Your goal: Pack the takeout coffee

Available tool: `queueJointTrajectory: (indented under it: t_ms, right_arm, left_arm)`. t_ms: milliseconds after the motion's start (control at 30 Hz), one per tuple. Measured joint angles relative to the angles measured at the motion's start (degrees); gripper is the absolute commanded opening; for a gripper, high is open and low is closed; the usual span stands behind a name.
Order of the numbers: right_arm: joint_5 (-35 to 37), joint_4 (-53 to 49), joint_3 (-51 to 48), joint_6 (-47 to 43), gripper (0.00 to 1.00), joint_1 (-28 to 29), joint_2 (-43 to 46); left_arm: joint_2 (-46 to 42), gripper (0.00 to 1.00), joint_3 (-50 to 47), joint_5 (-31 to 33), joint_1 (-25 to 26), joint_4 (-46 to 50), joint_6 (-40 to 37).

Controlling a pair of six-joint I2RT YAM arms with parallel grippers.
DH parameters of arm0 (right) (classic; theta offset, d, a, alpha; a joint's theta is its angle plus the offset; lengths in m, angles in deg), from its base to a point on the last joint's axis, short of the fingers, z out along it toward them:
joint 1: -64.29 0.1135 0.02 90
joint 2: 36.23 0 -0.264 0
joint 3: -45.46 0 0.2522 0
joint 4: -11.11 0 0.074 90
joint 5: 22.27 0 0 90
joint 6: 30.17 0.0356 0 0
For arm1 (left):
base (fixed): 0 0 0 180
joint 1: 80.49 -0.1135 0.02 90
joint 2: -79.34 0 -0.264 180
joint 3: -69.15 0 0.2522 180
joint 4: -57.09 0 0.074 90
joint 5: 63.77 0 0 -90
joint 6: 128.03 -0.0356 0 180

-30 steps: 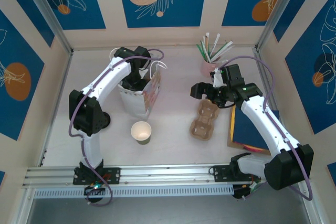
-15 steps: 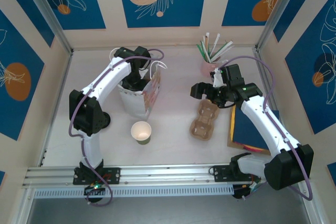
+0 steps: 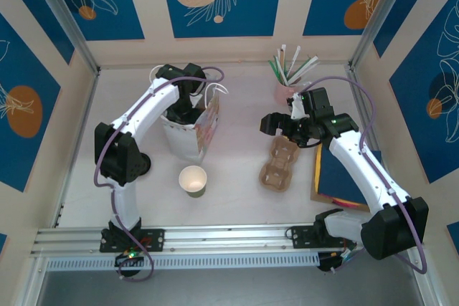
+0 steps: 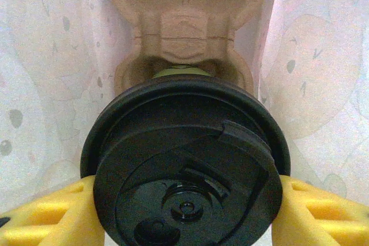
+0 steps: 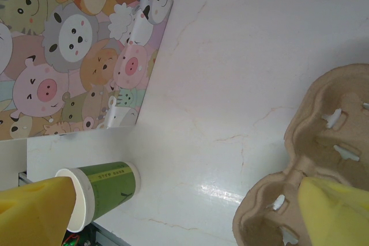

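Left arm (image 3: 143, 118) is dipped straight down into the cartoon-print gift bag (image 3: 206, 134), its wrist buried in the bag's open top. A lidless paper cup (image 3: 192, 180) stands just in front of the bag. Right gripper (image 3: 278, 125) hangs over the far end of the cardboard cup carrier (image 3: 278, 170), with a pink cup of straws (image 3: 285, 93) right behind.

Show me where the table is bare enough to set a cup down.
Bare table runs between the gift bag and the cup carrier, and on toward the back wall. The lidless cup stands in front of the bag. Crowded on the right: carrier, straw holder, right gripper, blue folder.
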Motion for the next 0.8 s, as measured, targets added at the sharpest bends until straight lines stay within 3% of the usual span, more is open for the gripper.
queueJointTrajectory:
  t_ms: [800]
  right_arm:
    - [-3.7,1.9,0.0,0.0,0.99,0.6,0.8]
  left_arm:
    - [0.0,0.54,-0.7,0.0,0.0,-0.5,0.0]
